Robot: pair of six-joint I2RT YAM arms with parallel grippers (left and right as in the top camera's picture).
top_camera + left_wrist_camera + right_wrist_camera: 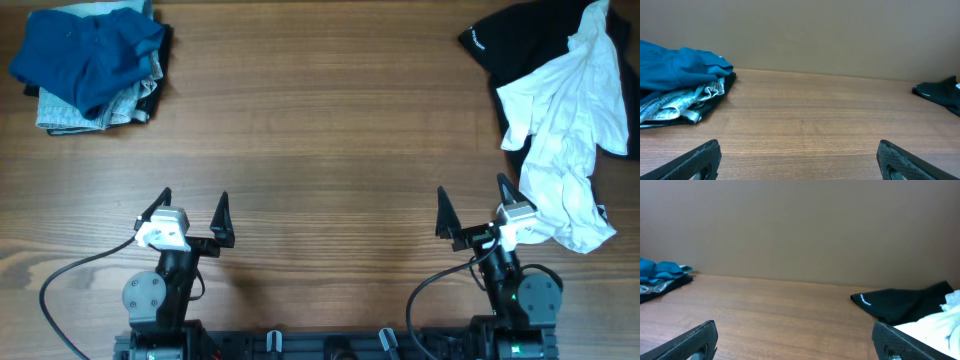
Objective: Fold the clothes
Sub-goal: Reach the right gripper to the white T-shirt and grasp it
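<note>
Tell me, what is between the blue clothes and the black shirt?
Only bare wooden table lies between the blue clothes and the black shirt, seen from overhead.

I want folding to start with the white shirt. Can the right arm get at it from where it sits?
Probably yes. The white shirt lies crumpled just beside the right gripper, whose jaws stand open, and nothing lies between them.
</note>
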